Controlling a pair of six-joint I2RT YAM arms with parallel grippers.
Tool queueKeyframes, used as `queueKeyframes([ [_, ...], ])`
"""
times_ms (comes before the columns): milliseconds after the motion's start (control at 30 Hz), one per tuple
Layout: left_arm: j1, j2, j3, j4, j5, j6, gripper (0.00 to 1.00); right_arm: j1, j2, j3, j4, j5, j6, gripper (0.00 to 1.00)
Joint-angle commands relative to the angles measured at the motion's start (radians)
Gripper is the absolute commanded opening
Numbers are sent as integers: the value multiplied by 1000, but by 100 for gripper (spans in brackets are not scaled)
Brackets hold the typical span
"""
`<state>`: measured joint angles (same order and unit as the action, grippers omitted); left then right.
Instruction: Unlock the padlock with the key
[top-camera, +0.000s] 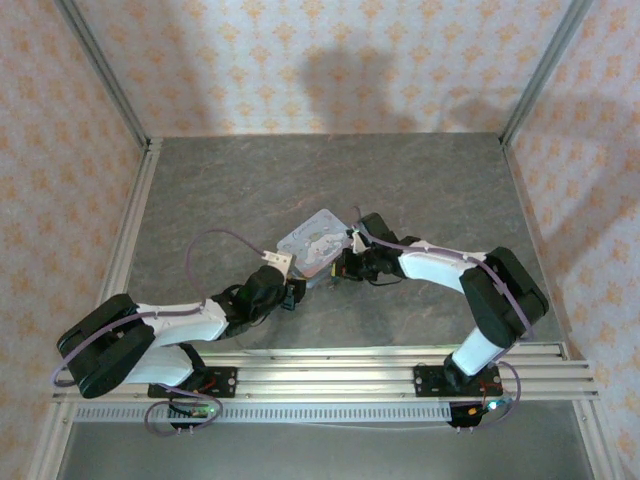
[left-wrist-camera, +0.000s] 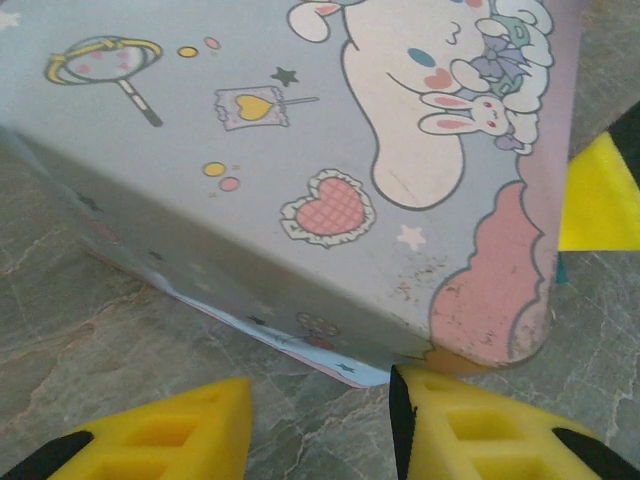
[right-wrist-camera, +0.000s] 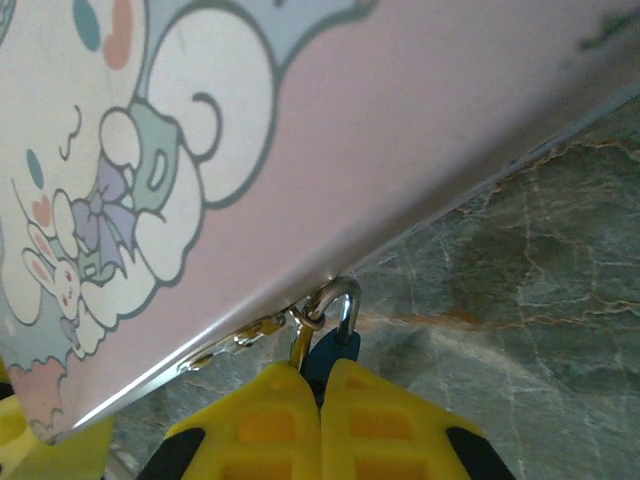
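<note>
My right gripper (right-wrist-camera: 320, 392) was clenched on the padlock (right-wrist-camera: 331, 353). Its shackle (right-wrist-camera: 343, 297) was hooked through the clasp (right-wrist-camera: 305, 318) on the tin (right-wrist-camera: 420, 120) and looked shut. My left gripper (left-wrist-camera: 320, 440) waited at the tin's corner, fingers apart, grasping nothing. I could not make out the key for certain, so I judged that inserting and turning it remained to be done.
</note>
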<state>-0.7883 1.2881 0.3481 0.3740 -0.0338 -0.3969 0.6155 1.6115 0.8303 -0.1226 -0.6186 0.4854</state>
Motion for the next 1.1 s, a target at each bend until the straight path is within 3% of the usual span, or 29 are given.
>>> queueKeyframes([
  [0, 16, -1, 11, 23, -40, -26, 41, -17, -5, -53, 71, -35, 48, 0],
  [833, 41, 15, 91, 5, 52, -13, 41, -89, -147, -186, 185, -115, 53, 0],
  [933, 42, 5, 104, -6, 89, 2, 40, -89, -168, -143, 81, -73, 23, 0],
  [1067, 40, 4, 129, -30, 137, 18, 38, -88, -141, 7, -247, 119, -21, 0],
])
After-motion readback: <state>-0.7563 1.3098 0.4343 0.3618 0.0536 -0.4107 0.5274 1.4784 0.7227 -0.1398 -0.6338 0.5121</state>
